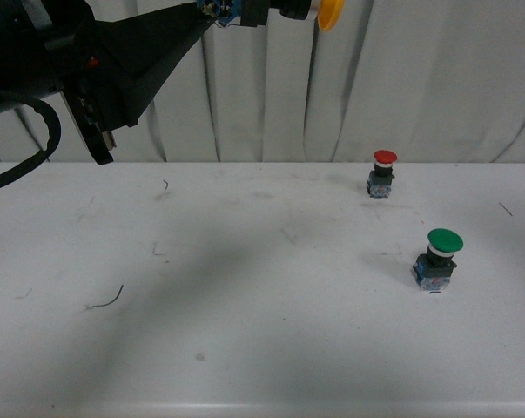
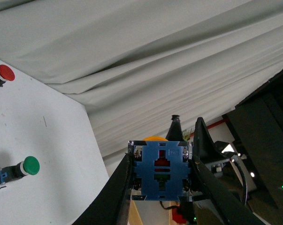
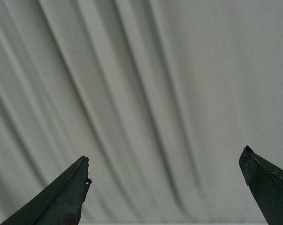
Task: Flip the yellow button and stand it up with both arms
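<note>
My left gripper (image 1: 232,10) is raised high at the top of the front view and is shut on the yellow button (image 1: 329,13), held on its side with the yellow cap pointing right. In the left wrist view the button's blue base (image 2: 161,171) sits clamped between the two black fingers, with a sliver of the yellow cap behind it. My right gripper (image 3: 164,173) is open and empty, its fingers wide apart and facing only the grey curtain. The right arm does not show in the front view.
A red-capped button (image 1: 383,172) stands upright at the back right of the white table (image 1: 245,287). A green-capped button (image 1: 438,258) stands nearer, on the right. Both also show in the left wrist view, red (image 2: 1,75) and green (image 2: 19,169). A grey curtain (image 1: 419,78) hangs behind.
</note>
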Controlling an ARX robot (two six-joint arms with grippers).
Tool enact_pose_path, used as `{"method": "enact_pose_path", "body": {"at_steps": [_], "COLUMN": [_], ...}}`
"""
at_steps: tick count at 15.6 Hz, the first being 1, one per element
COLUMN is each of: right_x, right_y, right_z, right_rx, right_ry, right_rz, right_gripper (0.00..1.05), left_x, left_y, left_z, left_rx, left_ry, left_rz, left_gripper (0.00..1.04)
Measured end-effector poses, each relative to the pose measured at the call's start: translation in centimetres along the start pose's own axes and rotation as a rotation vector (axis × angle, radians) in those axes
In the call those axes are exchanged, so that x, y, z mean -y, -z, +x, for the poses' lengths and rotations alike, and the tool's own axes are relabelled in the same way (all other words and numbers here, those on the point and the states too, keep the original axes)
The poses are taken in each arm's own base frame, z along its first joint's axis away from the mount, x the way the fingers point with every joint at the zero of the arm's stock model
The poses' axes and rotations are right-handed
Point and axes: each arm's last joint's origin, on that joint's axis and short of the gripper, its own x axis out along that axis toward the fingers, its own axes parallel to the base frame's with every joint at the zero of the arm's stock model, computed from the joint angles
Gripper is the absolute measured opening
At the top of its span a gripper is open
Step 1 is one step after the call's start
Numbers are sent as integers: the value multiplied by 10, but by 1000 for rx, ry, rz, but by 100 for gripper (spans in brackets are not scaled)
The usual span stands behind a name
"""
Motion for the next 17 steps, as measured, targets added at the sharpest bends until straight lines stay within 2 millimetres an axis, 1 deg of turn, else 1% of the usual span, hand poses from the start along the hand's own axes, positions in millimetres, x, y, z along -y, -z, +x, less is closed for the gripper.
{"method": "enact_pose_path", "body": {"at_steps": [2, 3, 5, 6, 9, 12, 14, 17], "right_x": [-13, -17, -24, -27, -42, -59, -66, -68], "right_y": [24, 34, 59, 63, 68, 73, 76, 91], "right_z": [-7, -8, -15, -15, -10, -4, 0, 5], "right_rx": [-130, -179, -321, -351, -392, -436, -460, -547], "right_ry": [-89, -110, -128, -132, -159, -211, -234, -249], "right_rz": [240, 333, 598, 678, 828, 884, 916, 986], "right_gripper": [98, 98, 98, 98, 98, 98, 98, 98], "left_x": [2, 3, 3, 1, -3, -3, -3, -3], "left_y": [0, 0, 2, 3, 6, 6, 6, 6], "left_z": [2, 3, 6, 6, 8, 8, 8, 8], "left_rx": [-3, -3, -12, -14, -18, -16, -16, -16], "left_ry": [8, 12, 16, 12, 1, 0, 0, 0], "left_rz": [13, 17, 21, 17, 8, 9, 12, 16], "left_gripper": [30, 30, 30, 30, 30, 30, 30, 30]}}
